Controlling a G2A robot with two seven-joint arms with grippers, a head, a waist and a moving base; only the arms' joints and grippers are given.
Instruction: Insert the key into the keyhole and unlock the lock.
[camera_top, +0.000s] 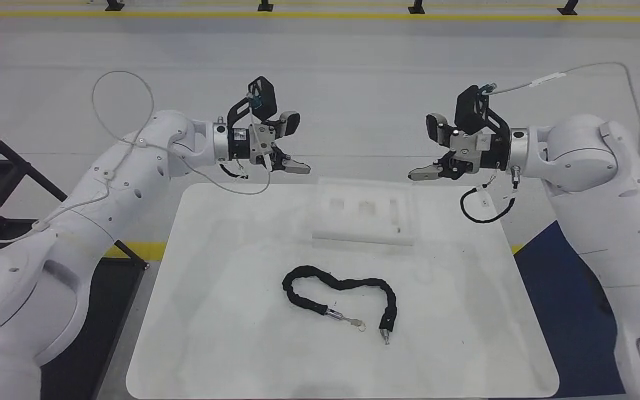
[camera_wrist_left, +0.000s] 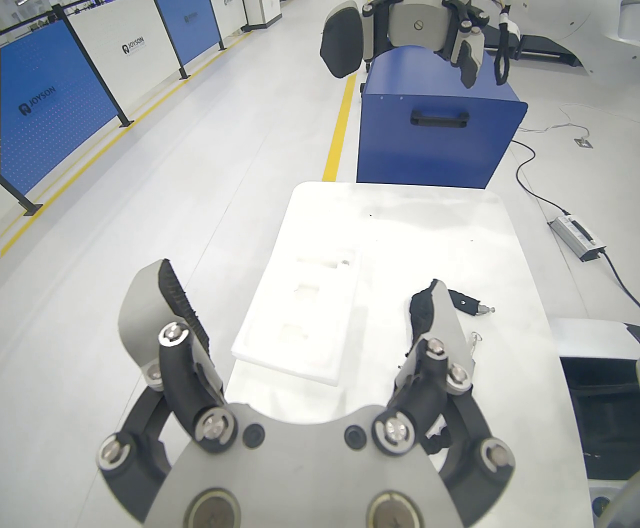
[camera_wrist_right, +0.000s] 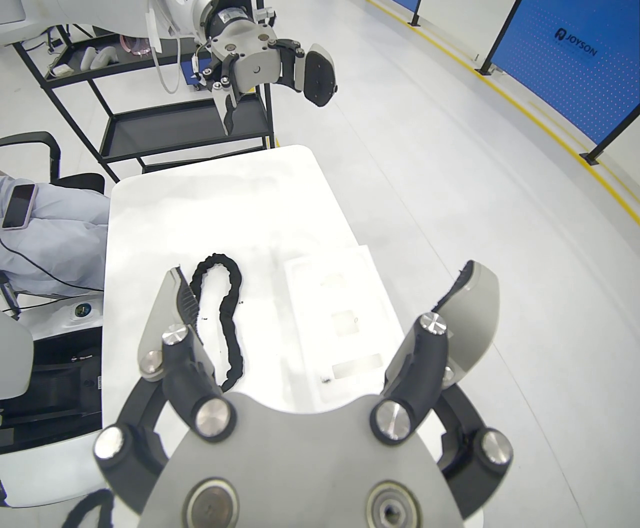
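Left claw (camera_wrist_left: 295, 280) and right claw (camera_wrist_right: 322, 272) are held wide open, empty, above the white counter (camera_top: 220, 330), presumably so the black fabric-sleeved chain lock (camera_top: 335, 290) and small silver key (camera_top: 353, 321) stay reachable.

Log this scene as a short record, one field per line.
table: white
chain lock: black, curved, lying mid-table, ends not joined
key: small metal piece on the table by the lock's ends, not held
foam tray: white, beyond the lock, toward the far edge
left gripper: open, empty, raised near the far edge
right gripper: open, empty, raised opposite the left
task state: key not yet picked up
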